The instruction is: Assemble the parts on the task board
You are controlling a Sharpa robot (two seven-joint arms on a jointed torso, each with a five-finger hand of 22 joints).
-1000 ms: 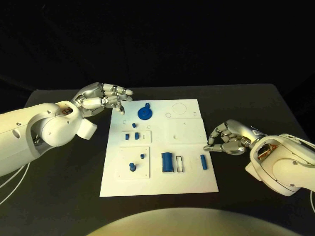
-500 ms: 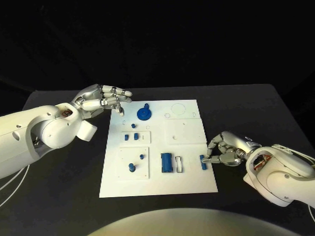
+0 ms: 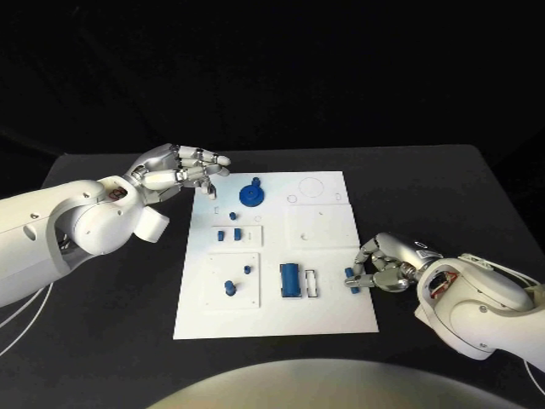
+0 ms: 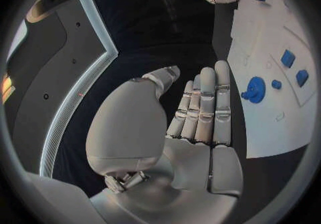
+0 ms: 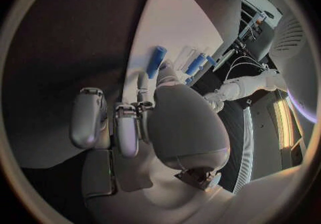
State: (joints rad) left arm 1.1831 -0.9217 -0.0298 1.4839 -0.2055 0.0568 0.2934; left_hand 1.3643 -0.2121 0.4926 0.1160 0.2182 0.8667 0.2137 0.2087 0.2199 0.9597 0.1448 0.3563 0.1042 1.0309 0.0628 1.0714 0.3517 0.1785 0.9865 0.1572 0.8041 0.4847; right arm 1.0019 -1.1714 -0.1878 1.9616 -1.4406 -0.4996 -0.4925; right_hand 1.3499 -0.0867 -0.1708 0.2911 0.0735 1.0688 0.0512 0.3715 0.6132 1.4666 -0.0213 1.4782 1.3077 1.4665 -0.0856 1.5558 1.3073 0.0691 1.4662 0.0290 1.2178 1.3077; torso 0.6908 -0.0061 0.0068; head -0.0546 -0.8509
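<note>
Your right robot hand (image 3: 383, 271) pinches a small blue bar (image 3: 350, 280) at the flat white board's (image 3: 334, 315) right edge; left robot hand (image 3: 178, 173) released, beside its far-left corner.

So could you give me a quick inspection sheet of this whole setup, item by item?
Surface: black table, bare around the plate.
Job's things: white rectangular task board; blue round knobbed part at its far end; blue rectangular block near the middle; small blue bar at its right edge.
Clutter: nothing seen.
Hands: silver left hand hovers by the board's far left corner, holding nothing; silver right hand has fingertips at the small blue bar, grip not clear.
Cables: thin white cables under the left arm.
Surroundings: dark backdrop.
</note>
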